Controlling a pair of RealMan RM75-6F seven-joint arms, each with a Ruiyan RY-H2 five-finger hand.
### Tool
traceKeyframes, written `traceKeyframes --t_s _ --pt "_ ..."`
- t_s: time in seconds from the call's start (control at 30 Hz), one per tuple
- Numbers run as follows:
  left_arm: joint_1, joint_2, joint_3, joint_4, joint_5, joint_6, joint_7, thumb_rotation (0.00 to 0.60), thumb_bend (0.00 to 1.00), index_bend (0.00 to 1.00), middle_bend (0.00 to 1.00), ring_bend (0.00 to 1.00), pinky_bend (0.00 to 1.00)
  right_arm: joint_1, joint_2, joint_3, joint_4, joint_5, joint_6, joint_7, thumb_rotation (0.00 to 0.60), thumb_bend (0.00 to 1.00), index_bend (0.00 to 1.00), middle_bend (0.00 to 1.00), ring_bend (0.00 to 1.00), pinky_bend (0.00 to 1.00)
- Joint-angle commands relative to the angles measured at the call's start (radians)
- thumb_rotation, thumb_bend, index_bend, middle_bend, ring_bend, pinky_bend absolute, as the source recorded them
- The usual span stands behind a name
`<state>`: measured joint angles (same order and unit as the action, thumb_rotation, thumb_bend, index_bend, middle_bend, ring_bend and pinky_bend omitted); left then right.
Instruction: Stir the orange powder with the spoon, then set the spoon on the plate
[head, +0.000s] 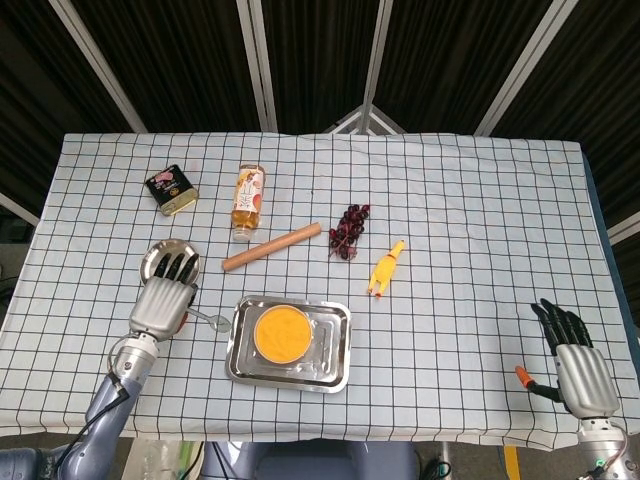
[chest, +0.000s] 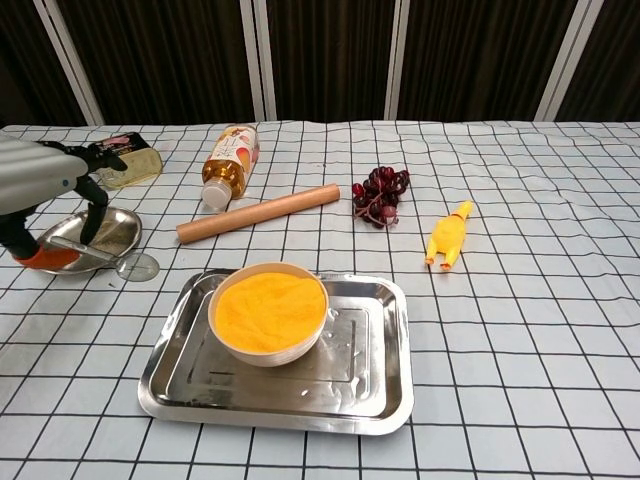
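A white bowl of orange powder stands in a steel tray near the table's front. My left hand holds a clear plastic spoon by its handle, raised above the cloth. The spoon's round end points right, just left of the tray. A small steel plate lies under and behind that hand, partly hidden by it. My right hand sits at the front right edge of the table, fingers spread and holding nothing.
Behind the tray lie a wooden rolling pin, a bottle on its side, a tin, dark grapes and a yellow rubber chicken.
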<state>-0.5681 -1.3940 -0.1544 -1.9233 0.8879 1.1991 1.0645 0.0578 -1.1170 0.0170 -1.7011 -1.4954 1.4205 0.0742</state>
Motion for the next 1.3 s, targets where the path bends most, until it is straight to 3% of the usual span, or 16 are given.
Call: traceKeyframes --t_s 0.03,0.4,0.83,1.07,1.3 --pt "-0.071 -0.061 -0.040 -0.024 -0.113 0.034 0.108 0.600 0.51 0.54 0.00 0.00 0.00 0.000 0.002 0.001 -0.001 0.005 -0.003 0.006 0.600 0.32 0.00 0.00 0.00 0.00" --pt "-0.231 -0.238 -0.084 0.009 -0.289 0.136 0.318 0.600 0.51 0.54 0.00 0.00 0.00 0.005 0.009 0.006 -0.001 0.012 -0.014 0.032 0.600 0.32 0.00 0.00 0.00 0.00" --pt "-0.333 -0.369 -0.088 0.058 -0.379 0.236 0.421 0.600 0.49 0.49 0.00 0.00 0.00 0.006 0.015 0.007 -0.003 0.012 -0.015 0.049 0.600 0.32 0.00 0.00 0.00 0.00" --pt "-0.344 -0.381 -0.085 0.037 -0.382 0.256 0.400 0.600 0.30 0.35 0.00 0.00 0.00 0.007 0.018 0.007 -0.004 0.019 -0.021 0.051 0.600 0.32 0.00 0.00 0.00 0.00" --pt "-0.318 -0.312 -0.105 -0.058 -0.345 0.278 0.312 0.600 0.22 0.18 0.00 0.00 0.00 0.006 0.018 0.006 -0.006 0.015 -0.018 0.046 0.600 0.32 0.00 0.00 0.00 0.00"
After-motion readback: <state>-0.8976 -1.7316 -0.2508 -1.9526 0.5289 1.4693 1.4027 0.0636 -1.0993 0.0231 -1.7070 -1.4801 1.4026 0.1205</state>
